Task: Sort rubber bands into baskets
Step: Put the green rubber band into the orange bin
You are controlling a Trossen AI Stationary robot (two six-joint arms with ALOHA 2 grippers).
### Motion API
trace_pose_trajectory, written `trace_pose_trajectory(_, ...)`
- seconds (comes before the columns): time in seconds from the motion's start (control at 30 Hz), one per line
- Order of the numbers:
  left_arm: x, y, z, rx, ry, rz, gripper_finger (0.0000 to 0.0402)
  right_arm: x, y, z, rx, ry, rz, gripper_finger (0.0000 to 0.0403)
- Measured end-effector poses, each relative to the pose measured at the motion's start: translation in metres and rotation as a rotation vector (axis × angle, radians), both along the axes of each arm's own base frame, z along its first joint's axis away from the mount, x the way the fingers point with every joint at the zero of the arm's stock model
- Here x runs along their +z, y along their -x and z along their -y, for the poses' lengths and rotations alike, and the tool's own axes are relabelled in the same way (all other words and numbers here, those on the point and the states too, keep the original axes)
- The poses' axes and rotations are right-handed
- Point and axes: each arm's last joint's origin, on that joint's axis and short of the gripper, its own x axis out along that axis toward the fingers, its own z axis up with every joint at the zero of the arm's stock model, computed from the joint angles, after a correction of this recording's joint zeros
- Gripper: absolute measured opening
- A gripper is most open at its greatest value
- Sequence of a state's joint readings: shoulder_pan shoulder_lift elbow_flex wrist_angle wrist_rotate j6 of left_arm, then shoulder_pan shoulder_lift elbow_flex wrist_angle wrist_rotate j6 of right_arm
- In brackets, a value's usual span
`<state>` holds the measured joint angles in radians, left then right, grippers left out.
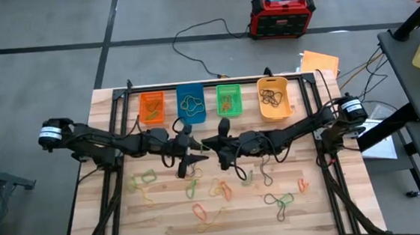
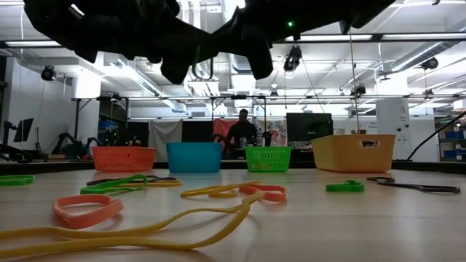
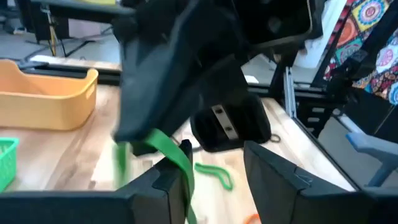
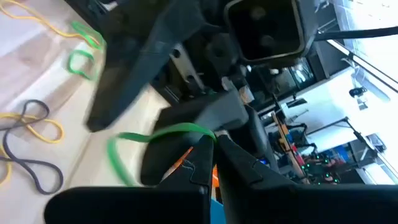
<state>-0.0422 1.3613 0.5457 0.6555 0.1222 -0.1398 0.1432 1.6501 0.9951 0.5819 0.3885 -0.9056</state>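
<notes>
My two grippers meet above the middle of the table. My right gripper (image 1: pixel 210 143) (image 4: pixel 211 146) is shut on a green rubber band (image 4: pixel 163 132). My left gripper (image 1: pixel 195 145) (image 3: pixel 214 180) is open and faces it, with the same band (image 3: pixel 166 144) at one of its fingers. Many green, orange, yellow and black bands (image 1: pixel 216 190) lie flat on the table nearer the near edge. Along the far edge stand the orange (image 1: pixel 151 107), blue (image 1: pixel 191 105), green (image 1: pixel 230 99) and yellow-orange (image 1: pixel 274 99) baskets, each with bands in it. My right gripper pinches the green band's strand (image 4: pixel 198 130) between its two fingertips. The rest of the loop (image 4: pixel 117 158) hangs free beside them, clear of the table. My left gripper has the band's strand (image 3: pixel 180 168) lying against one finger (image 3: pixel 163 184). I cannot tell whether the band is hooked round that finger.
A black band (image 4: pixel 28 158) and a yellow one (image 4: pixel 37 124) lie below my right gripper. Black frame rails (image 1: pixel 116 162) run along the table's left and right sides. A red-and-black box (image 1: pixel 283 14) stands on the floor beyond the table. A person (image 2: pixel 242 131) stands far behind.
</notes>
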Motion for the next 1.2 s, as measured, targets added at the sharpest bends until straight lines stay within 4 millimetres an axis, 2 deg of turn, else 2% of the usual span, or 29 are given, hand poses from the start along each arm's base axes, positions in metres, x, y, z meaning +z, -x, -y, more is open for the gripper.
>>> trace_pose_trajectory(0.1,0.000,0.000,0.000,0.000,0.003,0.000,0.0104,0.000,0.000,0.000,-0.002,0.000,0.000,0.0009)
trace_pose_trajectory(0.27,0.001,0.000,0.000,0.001,0.008,0.004,0.0024,0.001,0.000,0.000,-0.004,-0.031,0.011,0.0009)
trace_pose_trajectory(0.33,0.001,0.000,0.000,0.001,0.008,0.006,0.0008,0.003,0.001,0.000,-0.011,-0.074,0.026,0.0010)
trace_pose_trajectory(0.53,0.004,0.000,0.000,-0.001,0.001,0.033,0.0001,0.008,0.003,0.000,-0.029,-0.210,0.070,0.0036)
trace_pose_trajectory(0.73,0.010,0.000,0.002,-0.077,-0.032,0.103,0.0000,0.020,0.012,0.002,-0.050,-0.324,0.072,0.0095)
trace_pose_trajectory(0.87,0.015,0.002,-0.001,-0.067,-0.037,0.126,0.0000,0.027,0.021,0.004,-0.070,-0.365,0.042,0.0134)
trace_pose_trajectory(1.03,0.016,0.013,-0.019,0.123,0.050,-0.004,0.0000,0.035,0.036,0.011,-0.157,-0.436,-0.012,0.0166)
trace_pose_trajectory(1.2,0.019,0.036,-0.041,0.425,0.048,-0.145,0.0000,0.034,0.048,0.022,-0.255,-0.510,-0.093,0.0183)
